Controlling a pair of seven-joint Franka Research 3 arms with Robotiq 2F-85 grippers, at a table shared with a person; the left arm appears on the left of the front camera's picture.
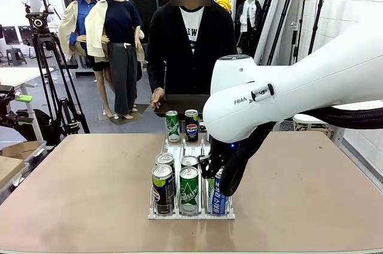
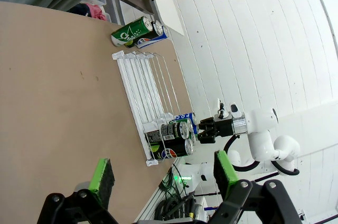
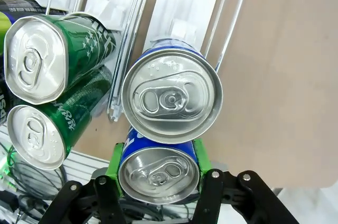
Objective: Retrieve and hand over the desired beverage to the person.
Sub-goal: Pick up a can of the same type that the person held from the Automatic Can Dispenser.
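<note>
1. where the right arm comes down over the near right lane of the white rack, the front view half hides the right gripper behind the arm.
2. the right wrist view shows it clearly: both green pads lie against the sides of the front blue can, so it grips this can. a second blue can stands just behind it, with green cans beside.
3. the left wrist view shows the left gripper spread wide, holding nothing, high above the table.
4. the person stands at the far side with a dark tray.
</note>
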